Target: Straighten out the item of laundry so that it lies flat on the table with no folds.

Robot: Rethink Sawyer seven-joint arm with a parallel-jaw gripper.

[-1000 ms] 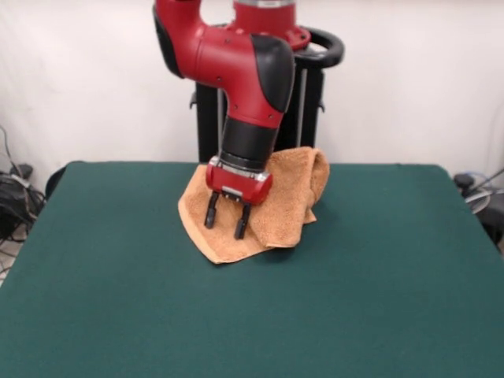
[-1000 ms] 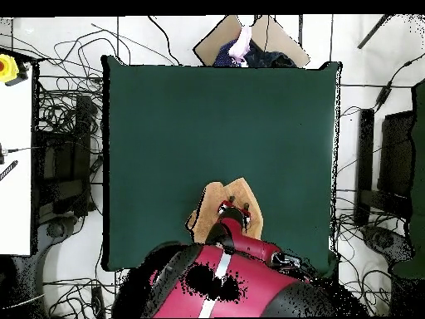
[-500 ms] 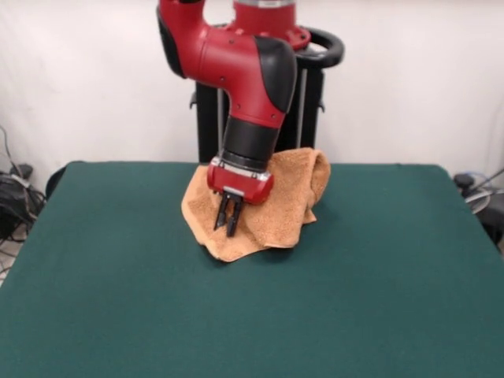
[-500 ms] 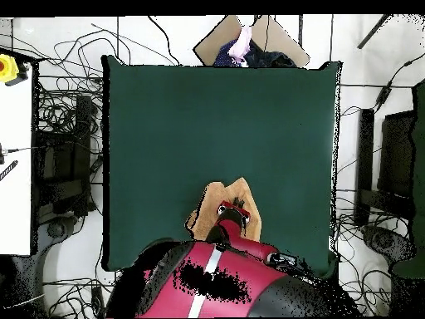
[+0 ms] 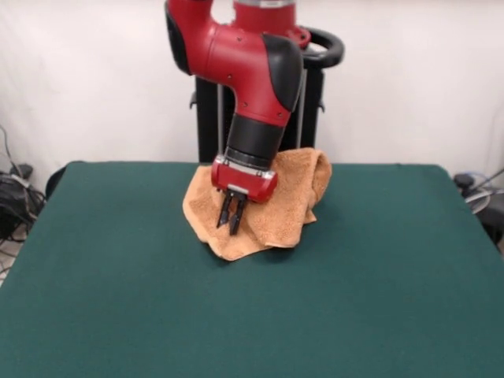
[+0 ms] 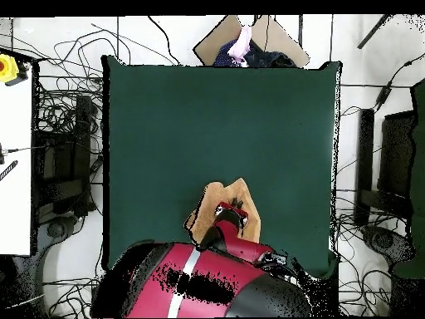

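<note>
The item of laundry (image 5: 279, 205), an orange-tan terry towel, lies bunched and folded over itself at the far middle of the green table (image 5: 236, 315). Its right part is humped up and one corner points toward the near side. My gripper (image 5: 230, 218) comes down over the towel's left half, its two black fingers pressed together, shut on a pinch of cloth. In the overhead view the towel (image 6: 243, 193) shows near the table's (image 6: 207, 108) bottom edge. There the gripper (image 6: 232, 205) sits on it and the red arm covers the towel's lower part.
The black pedestal (image 5: 209, 126) stands right behind the towel. Tangled cables (image 6: 70, 141) run along both sides of the table. A white bench (image 6: 15, 166) lies at the left, and cardboard with a purple object (image 6: 242, 41) lies beyond the top edge.
The fingers went from open to shut on the towel. The gripper has since shifted slightly right, and the towel's near corner and left edge drew in a little.
</note>
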